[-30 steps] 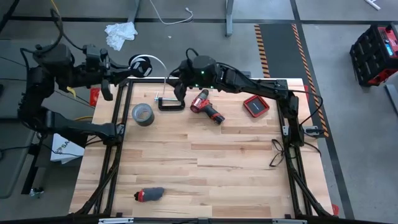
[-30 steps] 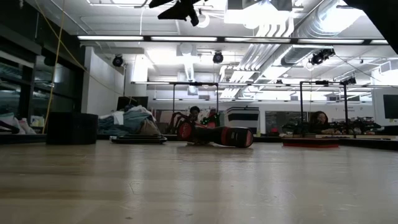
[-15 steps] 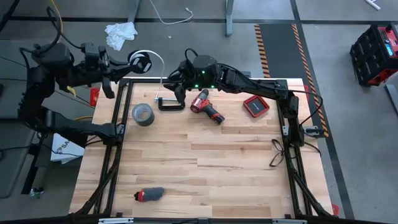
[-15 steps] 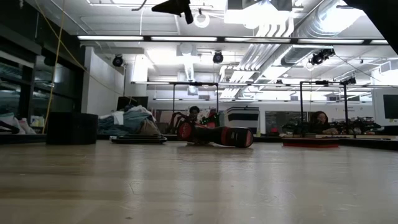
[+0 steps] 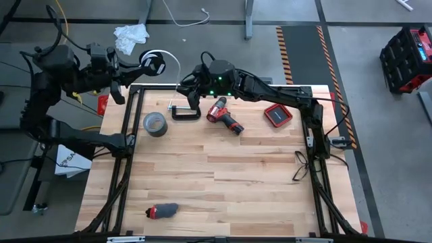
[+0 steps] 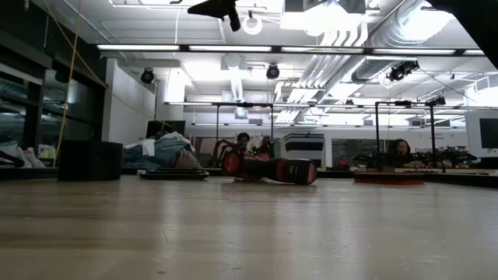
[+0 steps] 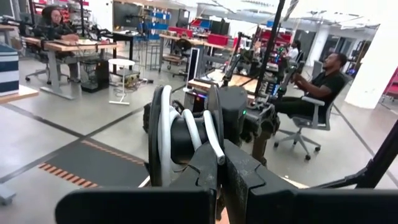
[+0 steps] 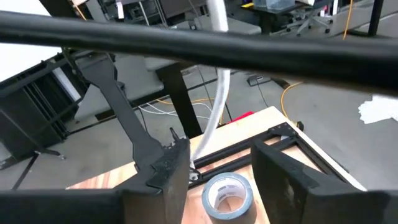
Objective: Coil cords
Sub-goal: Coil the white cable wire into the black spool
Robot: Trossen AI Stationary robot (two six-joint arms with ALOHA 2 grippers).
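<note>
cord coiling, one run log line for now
left gripper: shut on cord disc end | right gripper: open beside cord

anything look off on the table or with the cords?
Nothing spilled or broken. Only oddity: the white cable hangs in a loose curve in mid-air off the table's far edge, from the disc in the left gripper to the right gripper.

In the upper left of the frame the left gripper [image 5: 138, 64] holds the disc [image 5: 152, 65] of the white cable [image 5: 177, 71] beyond the table's [image 5: 223, 182] top edge — the right gripper [image 5: 190, 91] sits upper centre.
</note>
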